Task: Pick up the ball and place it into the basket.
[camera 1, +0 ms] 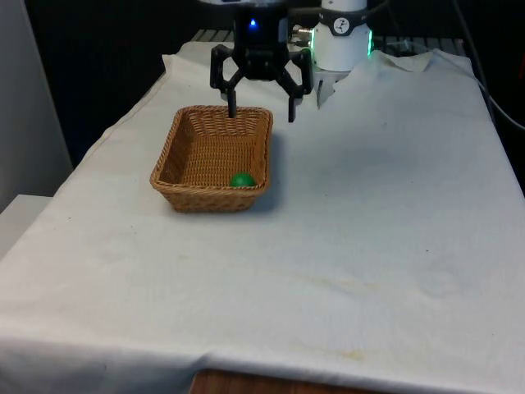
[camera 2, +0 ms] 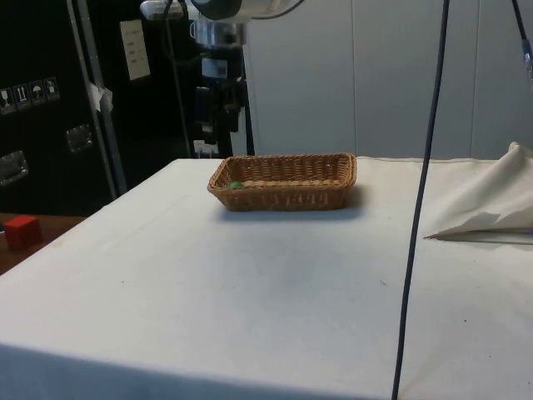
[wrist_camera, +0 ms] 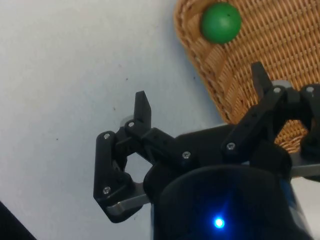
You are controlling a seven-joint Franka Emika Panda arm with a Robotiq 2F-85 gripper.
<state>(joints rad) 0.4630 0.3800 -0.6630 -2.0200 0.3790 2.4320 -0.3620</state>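
Spread wide and holding nothing, the black pincer [camera 1: 261,109] hangs in the air above the near end of the wicker basket [camera 1: 190,199], its fingers pointing down at the table [camera 1: 369,230]. One fingertip sits over the basket's near end, the other over the white cloth [camera 1: 385,180] just off the basket's side toward the front view's right. The wrist view shows the same split: one finger [wrist_camera: 260,82] over the weave, one finger [wrist_camera: 143,107] over bare cloth. The green ball [camera 1: 242,180] lies inside the basket, on its floor in the near corner toward the front view's right, touching the wall. In the side view the ball [camera 2: 236,185] just peeks over the rim.
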